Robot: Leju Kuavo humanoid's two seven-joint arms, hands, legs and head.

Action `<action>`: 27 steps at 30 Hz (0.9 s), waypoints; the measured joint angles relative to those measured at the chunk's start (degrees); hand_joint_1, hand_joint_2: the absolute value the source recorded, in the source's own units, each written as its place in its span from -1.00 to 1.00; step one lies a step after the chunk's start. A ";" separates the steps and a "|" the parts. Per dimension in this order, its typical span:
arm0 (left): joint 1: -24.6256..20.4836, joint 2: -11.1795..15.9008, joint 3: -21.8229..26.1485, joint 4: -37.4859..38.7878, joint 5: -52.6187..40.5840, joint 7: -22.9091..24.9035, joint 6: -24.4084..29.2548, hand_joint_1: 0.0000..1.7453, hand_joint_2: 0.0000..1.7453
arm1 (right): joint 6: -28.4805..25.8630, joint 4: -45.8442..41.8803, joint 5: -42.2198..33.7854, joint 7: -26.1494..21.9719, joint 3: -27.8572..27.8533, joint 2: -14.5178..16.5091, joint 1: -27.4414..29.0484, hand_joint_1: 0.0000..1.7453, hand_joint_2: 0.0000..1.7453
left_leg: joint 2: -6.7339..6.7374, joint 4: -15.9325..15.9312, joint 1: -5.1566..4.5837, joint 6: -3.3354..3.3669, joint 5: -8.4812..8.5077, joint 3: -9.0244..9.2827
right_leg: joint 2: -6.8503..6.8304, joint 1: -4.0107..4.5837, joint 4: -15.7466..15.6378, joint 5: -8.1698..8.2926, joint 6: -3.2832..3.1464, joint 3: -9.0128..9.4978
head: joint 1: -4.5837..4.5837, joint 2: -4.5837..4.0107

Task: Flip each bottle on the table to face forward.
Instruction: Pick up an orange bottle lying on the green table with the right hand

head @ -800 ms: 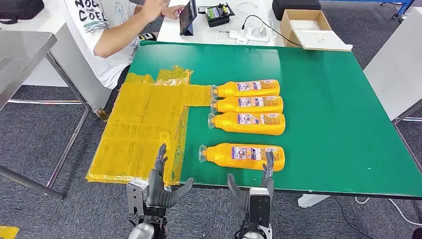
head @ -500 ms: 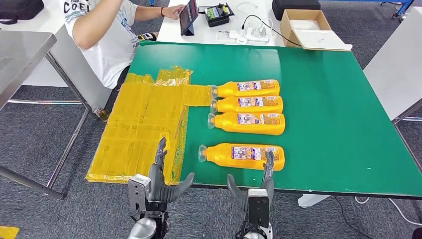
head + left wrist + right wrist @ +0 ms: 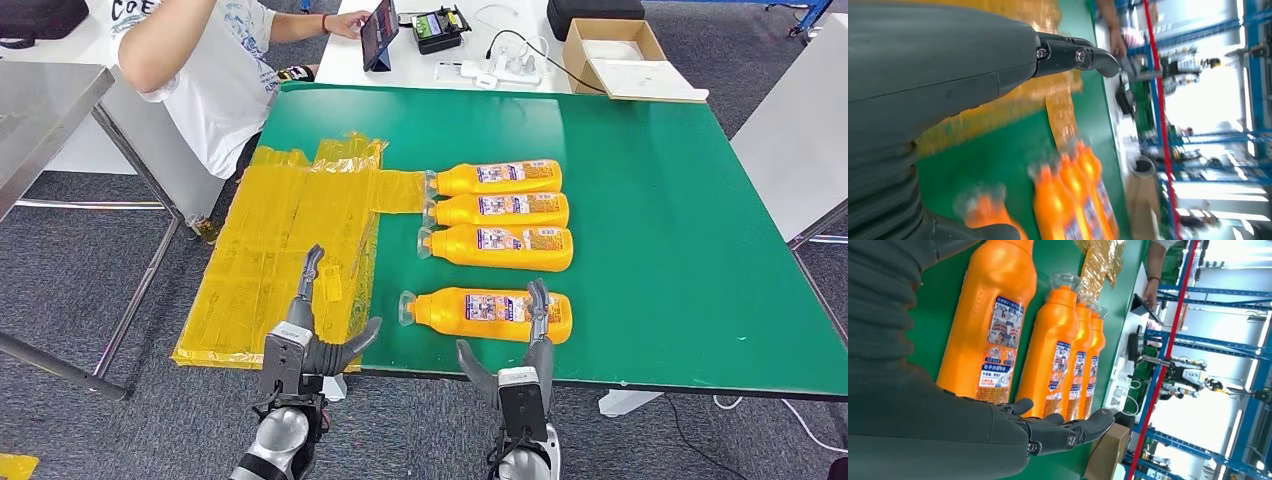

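Four orange plastic bottles lie on their sides on the green table (image 3: pixel 650 200), caps pointing left. Three sit side by side, touching, near the table's middle: the far bottle (image 3: pixel 497 177), the middle bottle (image 3: pixel 500 209) and the third bottle (image 3: pixel 500 247). The near bottle (image 3: pixel 487 313) lies apart from them, close to the near edge. Each shows a white and blue label facing up; its small print cannot be read. A crinkled sheet of yellow film (image 3: pixel 285 260) covers the table's left part.

The left hand (image 3: pixel 305 335) hovers over the film's near edge, fingers spread, holding nothing. The right hand (image 3: pixel 525 360) is at the near edge, fingers apart and empty, fingertips (image 3: pixel 538 295) over the near bottle's right end.

A person in a white printed shirt (image 3: pixel 215 60) sits at the far left.
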 joint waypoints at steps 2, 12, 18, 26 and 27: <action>-0.13 0.47 0.51 -0.08 -2.11 1.28 0.29 -1.00 1.00 | 0.21 -0.02 1.18 0.42 -0.55 -0.05 -0.12 -1.00 1.00 | 0.00 0.00 0.00 0.00 0.00 0.00 | 0.00 0.00 0.00 0.00 0.00 0.00 | 0.00 0.00; -0.38 2.71 4.15 2.43 -0.22 3.07 -12.41 -1.00 1.00 | 3.15 0.70 9.47 6.86 -1.98 -2.71 -6.69 -1.00 1.00 | 0.01 0.00 -0.01 0.02 0.03 0.00 | 0.00 -0.01 0.00 0.03 0.02 0.01 | 0.01 0.00; -0.91 3.45 5.96 3.88 1.42 2.70 -15.07 -1.00 1.00 | 9.27 2.58 15.12 13.13 -1.42 -5.57 -13.53 -1.00 1.00 | -0.01 0.01 0.00 0.02 0.05 0.00 | 0.00 0.00 0.01 0.04 0.03 0.01 | -0.01 0.00; -1.10 3.87 6.80 4.68 1.45 2.60 -15.24 -1.00 1.00 | 9.63 3.84 15.96 13.92 -0.80 -6.84 -15.74 -1.00 1.00 | -0.01 0.01 0.00 0.03 0.03 -0.03 | 0.00 0.00 0.02 0.02 0.02 0.00 | 0.01 0.00; -1.12 3.87 6.85 4.76 1.61 2.57 -15.48 -1.00 1.00 | 9.75 3.97 16.54 14.36 -0.63 -6.97 -15.96 -1.00 1.00 | -0.01 0.01 0.00 0.03 0.03 -0.04 | 0.00 -0.01 0.02 0.02 0.02 0.00 | 0.01 0.00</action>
